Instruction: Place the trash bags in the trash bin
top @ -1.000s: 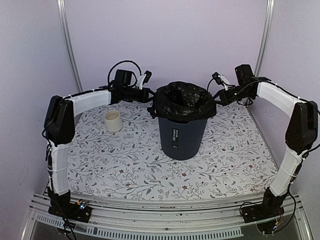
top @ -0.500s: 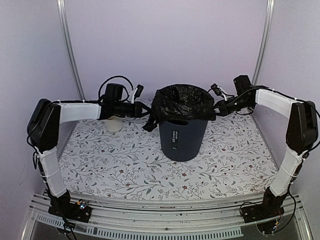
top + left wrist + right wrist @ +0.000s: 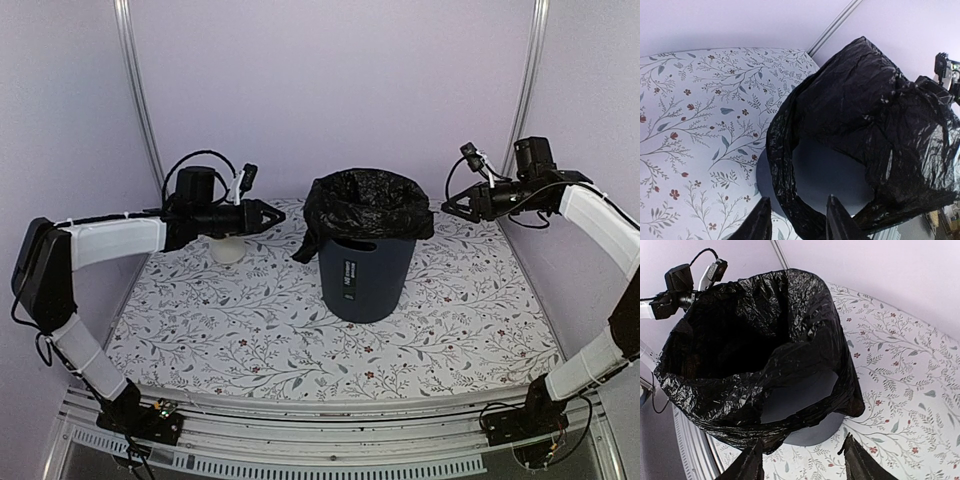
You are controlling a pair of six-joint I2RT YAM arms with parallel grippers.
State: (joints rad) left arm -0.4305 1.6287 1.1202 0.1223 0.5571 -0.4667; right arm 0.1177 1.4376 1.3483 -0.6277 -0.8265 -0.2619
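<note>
Bag (image 3: 365,205) has just been let go, L gripper (image 3: 272,214) & R gripper (image 3: 447,206) pulled back w/ jaws part open, nothing held, bag left lining the bin (image 3: 362,280), edge draped over rim, prob done.

Pale lilac walls (image 3: 330,80) close in behind and at both sides, with 2 slim metal poles (image 3: 142,100) rising in the corners. The surface (image 3: 250,320) is white, printed with grey leafy sprigs and small red flowers.
</note>
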